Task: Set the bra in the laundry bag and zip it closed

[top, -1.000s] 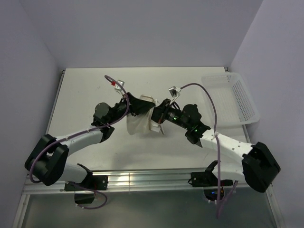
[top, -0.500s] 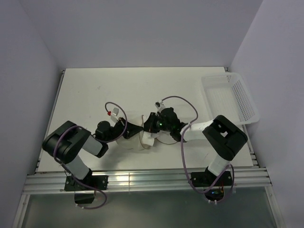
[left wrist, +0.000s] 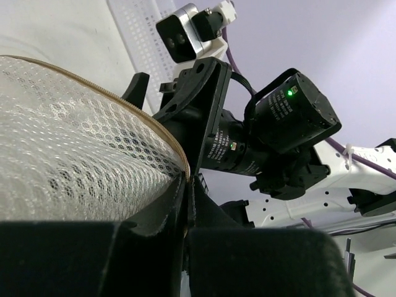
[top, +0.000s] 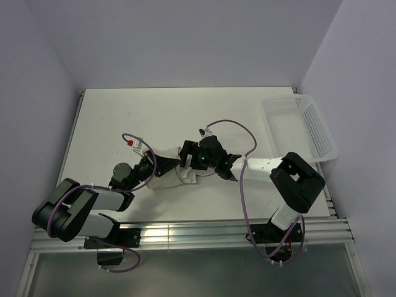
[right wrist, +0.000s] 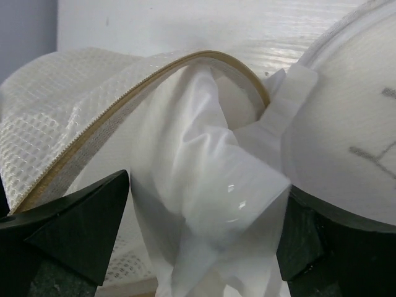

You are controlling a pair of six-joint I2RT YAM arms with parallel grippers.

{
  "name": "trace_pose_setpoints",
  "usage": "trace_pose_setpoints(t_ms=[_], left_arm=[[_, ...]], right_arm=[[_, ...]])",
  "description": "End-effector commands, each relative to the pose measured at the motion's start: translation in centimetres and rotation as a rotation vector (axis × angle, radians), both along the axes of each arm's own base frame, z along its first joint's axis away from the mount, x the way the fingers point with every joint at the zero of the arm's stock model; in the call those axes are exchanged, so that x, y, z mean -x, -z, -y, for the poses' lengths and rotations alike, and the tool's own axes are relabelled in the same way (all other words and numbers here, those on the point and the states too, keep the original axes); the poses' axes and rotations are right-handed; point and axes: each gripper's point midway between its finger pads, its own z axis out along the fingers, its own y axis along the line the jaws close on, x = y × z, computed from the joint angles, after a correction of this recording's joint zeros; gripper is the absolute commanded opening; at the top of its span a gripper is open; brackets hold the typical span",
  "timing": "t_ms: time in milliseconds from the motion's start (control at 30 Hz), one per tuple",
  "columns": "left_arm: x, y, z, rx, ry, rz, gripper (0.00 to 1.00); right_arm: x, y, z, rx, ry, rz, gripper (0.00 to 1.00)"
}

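Feeding the bra [right wrist: 204, 154] into the bag [left wrist: 68, 136] at the middle of the table [top: 124, 117], the two arms meet nose to nose; the left gripper [left wrist: 187, 182] is pinched tight on the bag's tan zip rim [right wrist: 154, 77], holding the mouth up; the right gripper [right wrist: 203, 192] has a finger on either side of a bunched fold of the bra, which fills the gap between them, but the jaws are opening, so we read it as letting go of the cloth. We judge the insertion part done: some of the bra lies under the arched rim, some hangs outside by the fingers; the zip is open. The risks as we see them: once let go, the crumpled, unseated fabric may spring back out; a fold left across the teeth would jam the zip; should the left pinch slip off the thin rim, the mesh would sag over the opening; cloth snagged on a finger could be dragged out as the arm backs away. The bra looks smooth, white and faintly glossy, creased into loose folds; we cannot tell whether the round white form at the right is a cup or the bag's face. The basket [top: 300, 127] stands well apart.
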Motion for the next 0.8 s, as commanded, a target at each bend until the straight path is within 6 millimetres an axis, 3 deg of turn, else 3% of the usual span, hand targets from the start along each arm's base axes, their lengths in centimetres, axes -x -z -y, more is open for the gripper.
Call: trace_pose_setpoints(t_ms=[0,200,300,367,433,567,667,767], left_arm=[[0.6,-2.1,-0.2,0.03,0.004,0.131,0.09],[0.4,-1.1,-0.5,0.026,-0.005,0.105,0.09],[0.5,-0.3,-0.5,0.026,-0.002,0.084,0.09],[0.6,-0.5,-0.7,0.04,-0.002,0.096,0.09],[0.6,-0.2,-0.6,0.048,0.006,0.084,0.09],[0.6,-0.6,-0.4,0.063,0.015,0.093,0.08],[0.4,-0.6,-0.4,0.048,0.013,0.095,0.09],[0.3,-0.7,-0.4,0.04,0.009,0.106,0.08]], right_arm=[[-0.2,-5.2,-0.2,-0.024,-0.001,0.104,0.96],[-1.3,-4.6,4.4,0.031,0.069,0.104,0.98],[-1.5,-5.2,5.1,0.053,0.047,0.106,1.0],[-1.3,-4.5,5.9,0.1,0.051,0.107,1.0],[-1.8,-4.2,7.9,0.118,0.098,0.107,1.0],[-2.1,-1.8,12.8,0.203,0.192,0.076,0.97],[-2.2,-0.5,15.1,0.313,0.234,0.07,0.97],[-1.9,1.9,15.2,0.363,0.212,0.013,0.97]])
